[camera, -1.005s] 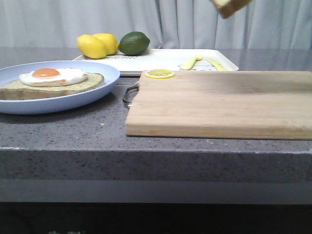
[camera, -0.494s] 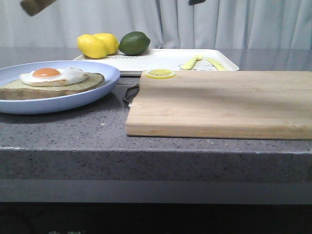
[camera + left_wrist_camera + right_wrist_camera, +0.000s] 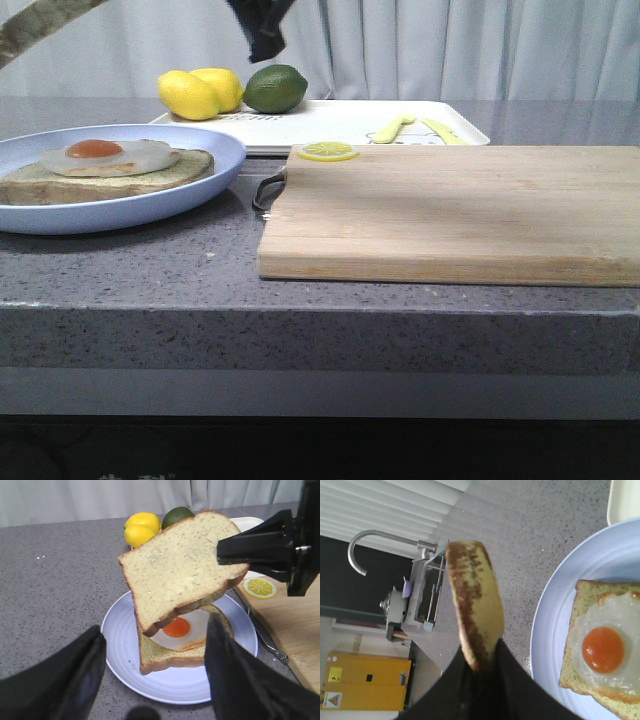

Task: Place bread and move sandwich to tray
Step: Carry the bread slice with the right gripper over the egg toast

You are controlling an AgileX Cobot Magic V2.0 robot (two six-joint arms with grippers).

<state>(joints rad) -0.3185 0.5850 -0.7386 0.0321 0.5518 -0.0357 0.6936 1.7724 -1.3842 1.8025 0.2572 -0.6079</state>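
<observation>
My right gripper (image 3: pixel 480 665) is shut on one corner of the bread (image 3: pixel 472 600), seen edge-on. In the left wrist view the bread (image 3: pixel 180 570) hangs tilted above the sandwich (image 3: pixel 180 630), bread with a fried egg on the pale-blue plate (image 3: pixel 120 650); the right gripper (image 3: pixel 222 555) reaches in from the side. My left gripper (image 3: pixel 155 625) is open and empty, short of the plate. In the front view the bread (image 3: pixel 40 22) is at the top left, above the sandwich (image 3: pixel 100 155), with the right gripper (image 3: pixel 258 25) beside it. The white tray (image 3: pixel 340 125) lies behind.
A wooden cutting board (image 3: pixel 450 210) fills the right of the counter, with a lemon slice (image 3: pixel 327 151) at its far corner. Two lemons (image 3: pixel 200 92) and a lime (image 3: pixel 275 88) sit at the tray's left end, yellow cutlery (image 3: pixel 395 127) at its right.
The bread has moved left across the top of the front view, from upper right to above the plate. The right gripper has come into view after it.
</observation>
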